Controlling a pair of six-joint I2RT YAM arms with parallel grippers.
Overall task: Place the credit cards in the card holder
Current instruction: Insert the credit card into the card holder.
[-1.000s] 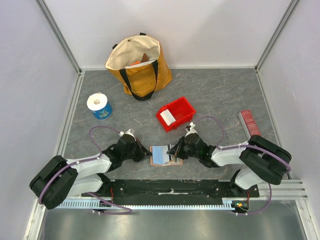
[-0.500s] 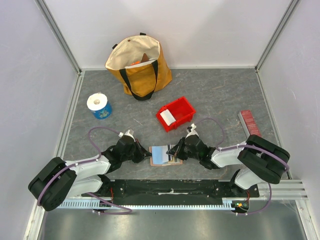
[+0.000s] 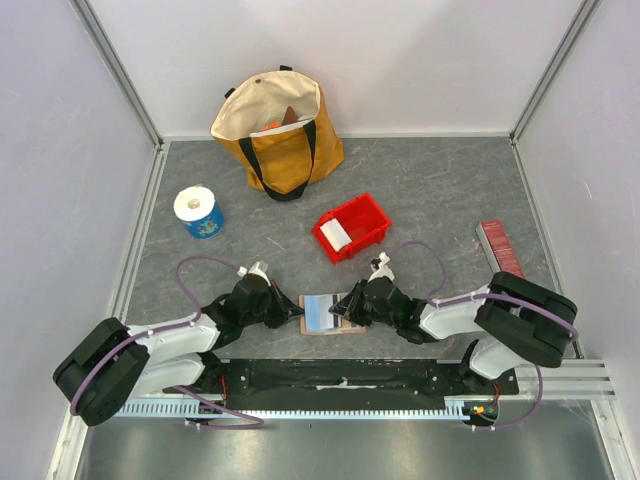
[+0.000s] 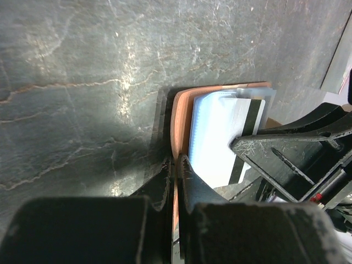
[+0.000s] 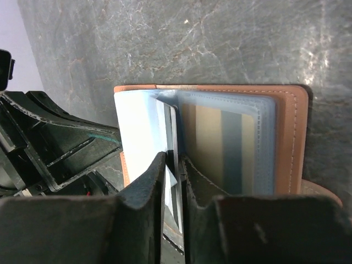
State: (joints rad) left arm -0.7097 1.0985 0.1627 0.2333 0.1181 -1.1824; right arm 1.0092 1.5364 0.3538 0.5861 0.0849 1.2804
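Nearest your arm bases, the tan card holder is lying open on the grey table, between your two grippers. Your left gripper is pinching the holder's tan edge, fingers pressed together on it. Only its own wrist camera is showing that; the overhead view is giving just black fingers meeting the holder's left side. Your right gripper is straddling a thin white card standing on edge over the holder's clear sleeves. Its fingers are sitting narrowly apart, and you cannot tell whether they are pressing the card. The left wrist view is adding that card's dark stripe. The right wrist view is also showing a yellowish striped card lying inside a sleeve. Farther back, a red bin is holding a white flat piece. A dark-red ribbed bar is lying to the right, a white roll on a blue tub is standing to the left, and a yellow tote bag is standing against the back wall.
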